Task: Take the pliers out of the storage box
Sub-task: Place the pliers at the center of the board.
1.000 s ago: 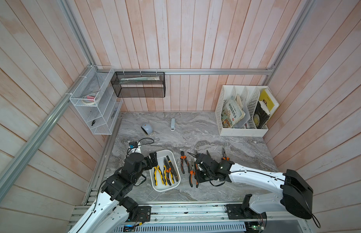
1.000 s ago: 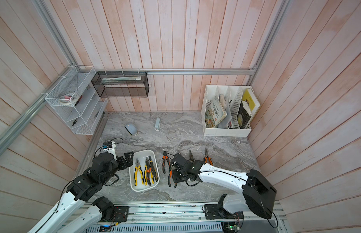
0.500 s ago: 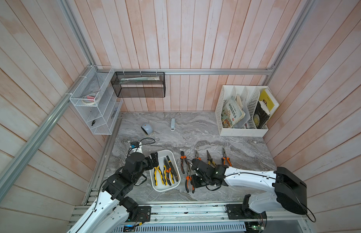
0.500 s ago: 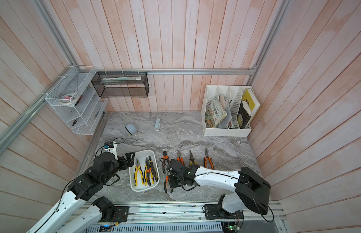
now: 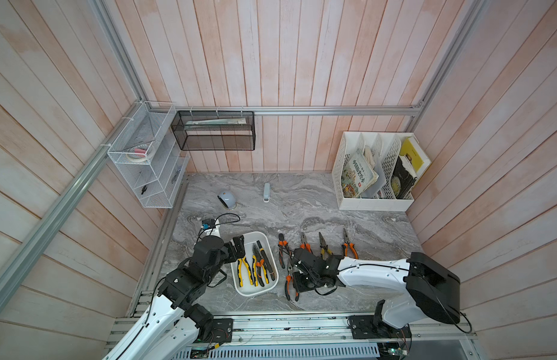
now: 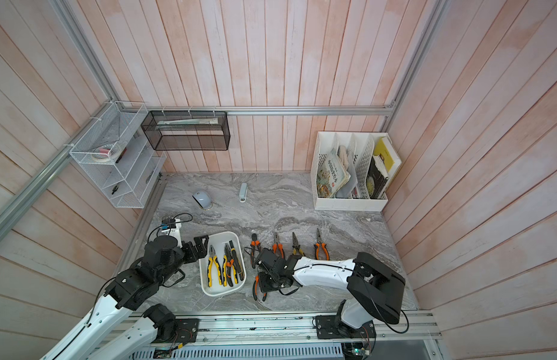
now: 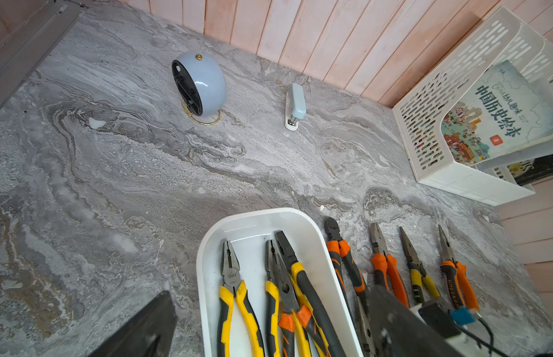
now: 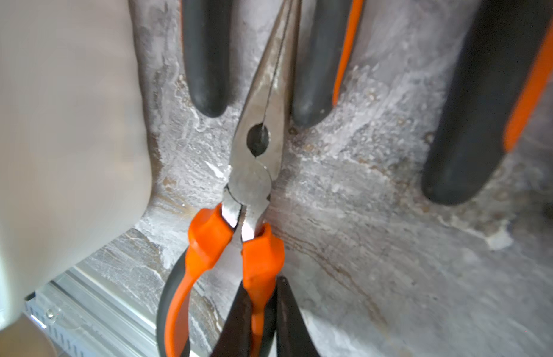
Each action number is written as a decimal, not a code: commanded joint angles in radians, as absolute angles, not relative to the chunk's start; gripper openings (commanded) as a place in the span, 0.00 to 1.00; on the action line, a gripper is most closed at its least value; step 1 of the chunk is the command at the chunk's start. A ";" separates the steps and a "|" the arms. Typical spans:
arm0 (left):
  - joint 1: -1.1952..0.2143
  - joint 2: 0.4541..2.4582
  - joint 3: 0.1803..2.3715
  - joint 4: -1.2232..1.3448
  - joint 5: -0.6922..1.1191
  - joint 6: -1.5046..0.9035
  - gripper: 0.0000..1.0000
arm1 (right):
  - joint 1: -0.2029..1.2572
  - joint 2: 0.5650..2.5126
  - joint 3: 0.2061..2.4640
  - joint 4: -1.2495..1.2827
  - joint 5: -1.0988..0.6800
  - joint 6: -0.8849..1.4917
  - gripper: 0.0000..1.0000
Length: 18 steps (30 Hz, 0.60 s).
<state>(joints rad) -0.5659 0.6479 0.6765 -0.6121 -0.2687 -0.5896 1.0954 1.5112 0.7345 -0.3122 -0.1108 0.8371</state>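
The white storage box (image 5: 253,239) (image 6: 219,239) (image 7: 253,222) lies front left on the marble table, with four pliers (image 5: 244,271) (image 7: 235,293) in it. Several more pliers (image 5: 324,249) (image 6: 321,249) lie in a row to its right. My right gripper (image 5: 297,278) (image 6: 265,279) (image 8: 263,287) is shut on one orange handle of long-nosed pliers (image 8: 256,160) (image 5: 289,282). It holds them low over the table between the box and the row, nose pointing away. My left gripper (image 5: 238,249) (image 6: 200,247) (image 7: 270,292) hangs open at the box's left rim, holding nothing.
A round blue-grey clock (image 5: 226,198) and a small stapler (image 5: 266,192) stand at the back. A white file rack (image 5: 373,174) with books fills the back right corner. A wire-mesh shelf (image 5: 146,162) and a black mesh basket (image 5: 215,131) hang on the walls.
My right gripper has carried the orange long-nosed pliers from over the row toward the front and a little left. The left arm has not moved.
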 commanded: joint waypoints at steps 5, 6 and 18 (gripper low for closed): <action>-0.572 0.645 0.673 -0.599 -0.269 -0.576 1.00 | 1.091 1.545 0.761 -0.308 -0.123 0.841 0.00; -0.572 0.645 0.673 -0.597 -0.269 -0.575 1.00 | 1.088 1.548 0.762 -0.308 -0.125 0.840 0.00; -0.573 0.646 0.673 -0.598 -0.270 -0.577 1.00 | 1.082 1.576 0.778 -0.318 -0.131 0.835 0.00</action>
